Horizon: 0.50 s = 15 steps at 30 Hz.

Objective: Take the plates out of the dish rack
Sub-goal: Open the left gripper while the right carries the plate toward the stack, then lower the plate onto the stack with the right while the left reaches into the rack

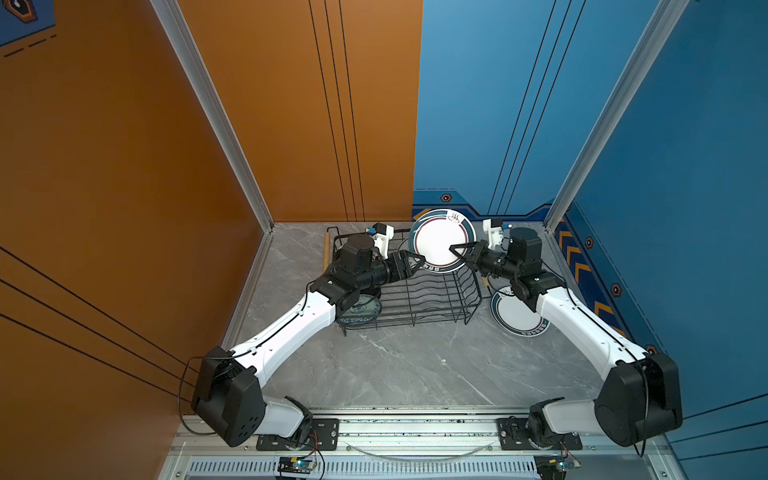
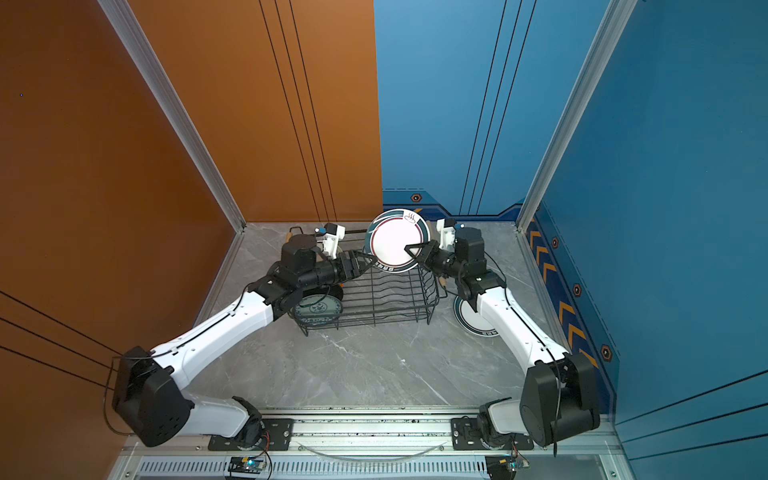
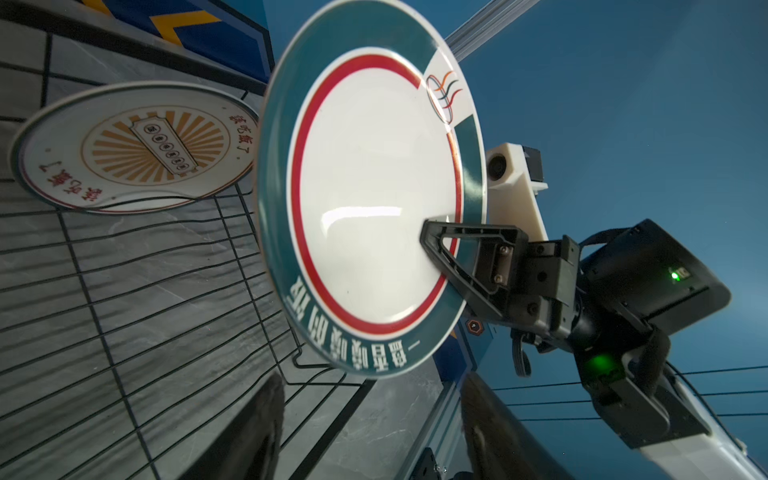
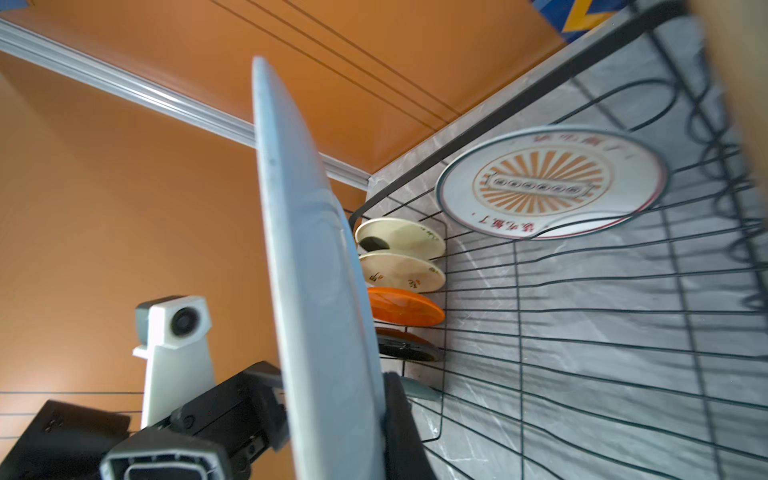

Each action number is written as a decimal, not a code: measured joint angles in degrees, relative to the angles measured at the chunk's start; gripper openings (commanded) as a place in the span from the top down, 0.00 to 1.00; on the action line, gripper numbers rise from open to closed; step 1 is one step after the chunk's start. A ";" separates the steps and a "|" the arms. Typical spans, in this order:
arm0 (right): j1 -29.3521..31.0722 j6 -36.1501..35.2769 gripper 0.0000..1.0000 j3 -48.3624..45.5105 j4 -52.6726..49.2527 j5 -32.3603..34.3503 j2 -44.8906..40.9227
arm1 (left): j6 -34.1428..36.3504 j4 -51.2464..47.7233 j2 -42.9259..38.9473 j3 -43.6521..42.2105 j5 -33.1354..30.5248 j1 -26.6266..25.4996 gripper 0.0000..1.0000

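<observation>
Held plate (image 1: 440, 243) hides sunburst plate (image 3: 133, 147) from top views, not wrist views.

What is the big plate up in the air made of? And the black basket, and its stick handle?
The plate looks like glazed ceramic or melamine, I cannot tell which: smooth, glossy white with a bright light streak. The dish rack looks like thin metal wire coated matte black. Its handle looks like pale bare wood.
</observation>
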 measured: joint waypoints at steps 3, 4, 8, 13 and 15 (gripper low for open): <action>-5.53 -3.06 0.97 0.55 -4.20 -0.24 -2.60 | 6.43 -4.42 -1.77 2.80 -2.32 0.50 0.21; -7.80 -3.96 0.97 0.55 -5.70 -0.37 -4.00 | 8.50 -5.81 -2.34 3.61 -3.19 0.79 0.17; -16.59 -6.97 0.97 0.48 -10.49 -0.44 -9.35 | 16.33 -10.19 -3.58 6.08 -8.22 1.18 0.15; -27.43 -11.15 0.96 -2.01 -16.92 0.61 -16.33 | 23.96 -13.03 -4.00 6.47 -14.14 1.18 0.02; -29.86 -13.57 0.96 -2.49 -21.22 3.65 -17.75 | 26.32 -14.34 -3.89 6.97 -16.22 1.18 0.02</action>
